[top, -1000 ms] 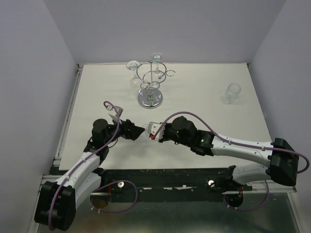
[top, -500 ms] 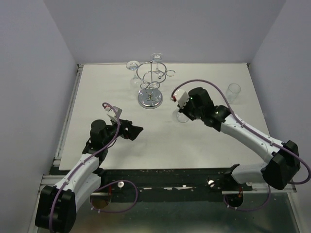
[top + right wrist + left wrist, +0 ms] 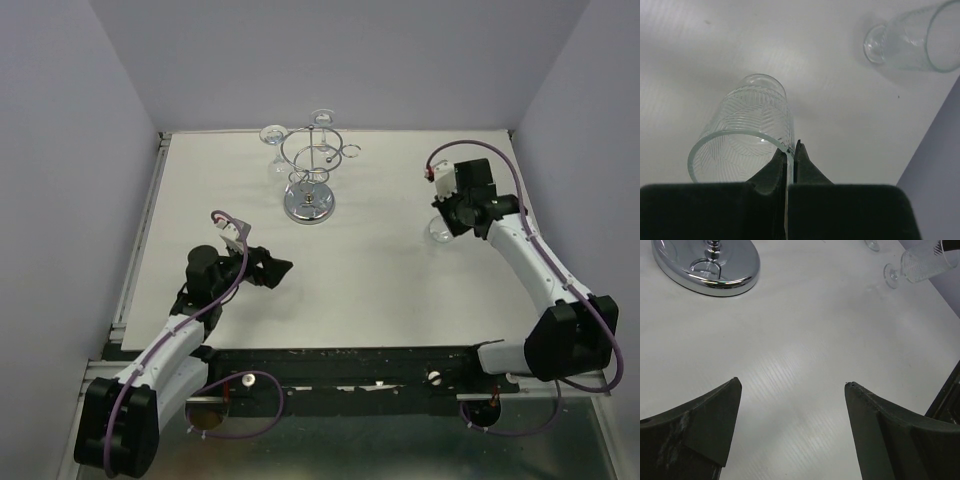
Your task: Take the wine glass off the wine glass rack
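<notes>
Within the last second the wine glass point(image 3: 742, 137) has been carried from the near middle of the table point(image 3: 380, 270) to its right side, well apart from the wine glass rack point(image 3: 310, 175). It is held tilted, its rim pinched in the right gripper point(image 3: 791, 150), near a second glass point(image 3: 912, 42). Removal is judged done, with only the setting-down left. The left gripper point(image 3: 792, 385) is spread wide and empty, pointing right, past the front of the rack.

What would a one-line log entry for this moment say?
right hand: shut on rim of clear patterned wine glass | left hand: open, empty | shiny chrome wire rack: upright, apart from held glass
</notes>
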Robot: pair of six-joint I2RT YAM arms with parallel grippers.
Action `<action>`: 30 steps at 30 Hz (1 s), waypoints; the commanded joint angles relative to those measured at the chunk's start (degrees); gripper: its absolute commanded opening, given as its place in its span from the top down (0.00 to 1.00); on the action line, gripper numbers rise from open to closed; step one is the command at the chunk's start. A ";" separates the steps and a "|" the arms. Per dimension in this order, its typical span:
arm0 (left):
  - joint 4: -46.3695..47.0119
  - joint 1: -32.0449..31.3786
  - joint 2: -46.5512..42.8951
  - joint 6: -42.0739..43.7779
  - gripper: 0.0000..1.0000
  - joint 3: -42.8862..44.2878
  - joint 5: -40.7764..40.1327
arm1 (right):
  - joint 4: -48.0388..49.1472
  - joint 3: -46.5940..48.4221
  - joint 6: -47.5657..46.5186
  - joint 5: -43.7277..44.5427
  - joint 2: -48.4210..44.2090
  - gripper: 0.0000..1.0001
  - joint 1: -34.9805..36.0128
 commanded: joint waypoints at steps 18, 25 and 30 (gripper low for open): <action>0.40 11.93 6.07 -3.00 0.08 2.95 1.56 | -3.60 12.99 -2.64 2.59 15.29 0.99 -23.51; -1.98 16.42 4.67 -2.30 0.08 3.67 -0.46 | -3.69 15.79 -1.24 0.48 19.86 0.99 -25.01; -2.85 16.60 5.89 1.21 0.08 4.45 -0.20 | -3.69 18.70 -0.53 -1.37 22.23 0.99 -26.68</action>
